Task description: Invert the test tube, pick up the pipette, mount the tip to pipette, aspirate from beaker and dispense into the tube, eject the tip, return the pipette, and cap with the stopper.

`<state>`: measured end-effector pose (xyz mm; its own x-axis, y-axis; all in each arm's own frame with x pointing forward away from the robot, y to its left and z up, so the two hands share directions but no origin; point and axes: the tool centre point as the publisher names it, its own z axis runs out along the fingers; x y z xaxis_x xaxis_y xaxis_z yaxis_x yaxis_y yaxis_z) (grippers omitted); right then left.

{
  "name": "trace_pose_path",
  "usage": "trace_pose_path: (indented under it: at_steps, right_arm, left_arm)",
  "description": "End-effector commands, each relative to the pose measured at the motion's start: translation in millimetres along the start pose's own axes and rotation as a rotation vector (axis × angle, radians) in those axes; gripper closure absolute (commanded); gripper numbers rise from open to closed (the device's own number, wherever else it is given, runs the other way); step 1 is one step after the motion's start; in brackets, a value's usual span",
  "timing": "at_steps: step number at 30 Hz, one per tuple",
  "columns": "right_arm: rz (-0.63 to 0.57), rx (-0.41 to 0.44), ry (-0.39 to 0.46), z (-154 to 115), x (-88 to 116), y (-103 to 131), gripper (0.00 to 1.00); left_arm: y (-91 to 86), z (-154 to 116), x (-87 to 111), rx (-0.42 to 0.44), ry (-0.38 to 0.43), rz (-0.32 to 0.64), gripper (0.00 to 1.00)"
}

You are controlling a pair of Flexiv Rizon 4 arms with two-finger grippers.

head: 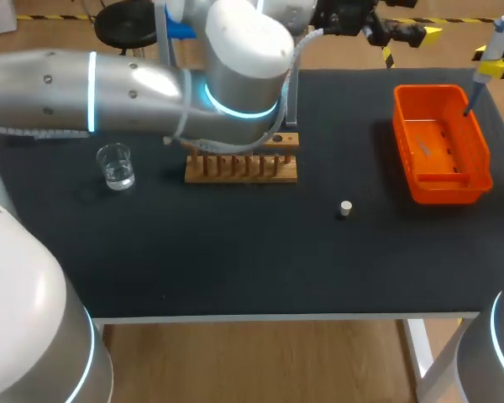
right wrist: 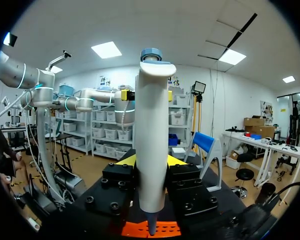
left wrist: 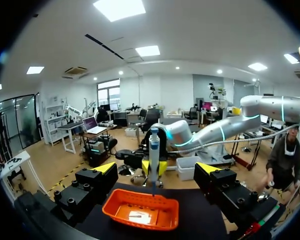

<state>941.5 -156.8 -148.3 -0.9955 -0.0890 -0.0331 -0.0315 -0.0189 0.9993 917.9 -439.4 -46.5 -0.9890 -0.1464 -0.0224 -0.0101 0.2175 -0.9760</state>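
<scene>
Possibly the tip misses the orange tray, since right fingers grasping the pipette hang at its rim.

head view high overhead; wrist views low (all share orange tray).

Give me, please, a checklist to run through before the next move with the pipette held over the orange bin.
1. Right claw shut on the pipette: ok.
2. Pipette's lower end above the orange bin: ok.
3. Left claw open and apart from the pipette: ok.
4. Tip on the pipette: cannot tell.
5. Stopper free on the table: ok.
6. Test tube in the wooden rack: cannot tell; the left arm hides part of it.
</scene>
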Motion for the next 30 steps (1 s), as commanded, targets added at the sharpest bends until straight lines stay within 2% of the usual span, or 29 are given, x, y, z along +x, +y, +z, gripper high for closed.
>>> trace_pose_path:
  at_steps: [1, 8, 18, 30]
  right_arm:
    - [0.0, 0.003, 0.001, -0.5, 0.2, 0.9, 1.0]
    - [0.0, 0.003, 0.001, -0.5, 0.2, 0.9, 1.0]
    - [0.0, 0.003, 0.001, -0.5, 0.2, 0.9, 1.0]
    - [0.0, 0.003, 0.001, -0.5, 0.2, 0.9, 1.0]
  left_arm:
    - [13.4, -23.1, 13.0, 0.034, -0.025, 0.001, 0.0]
    - [34.3, -45.1, 28.7, 0.091, -0.067, 0.001, 0.0]
    - [62.9, -73.1, 42.1, 0.157, -0.074, 0.0, 0.0]
    - [98.1, -105.1, 37.8, 0.196, -0.017, -0.027, 0.0]
